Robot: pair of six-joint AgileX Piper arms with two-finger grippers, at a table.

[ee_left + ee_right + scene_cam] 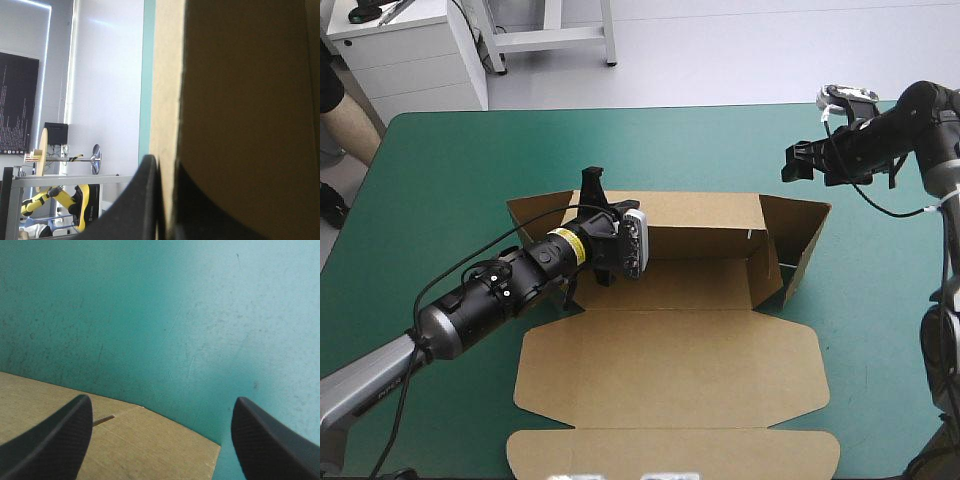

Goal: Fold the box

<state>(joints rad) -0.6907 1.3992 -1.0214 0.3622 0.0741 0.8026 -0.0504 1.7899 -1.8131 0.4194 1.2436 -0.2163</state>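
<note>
Left end effector [592,188] is pinching the far wall of the brown cardboard box [670,365]. The right end effector [794,163] is moving spread open over the teal-green worktop [450,170] nearby.

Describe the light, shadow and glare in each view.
High view: even light, with shadow inside the box below its back wall. Left wrist view: the board face held by the left gripper is in deep shadow, its edge lit. Right wrist view: a pale sheen on the teal-green cover, beyond the open right gripper.
</note>
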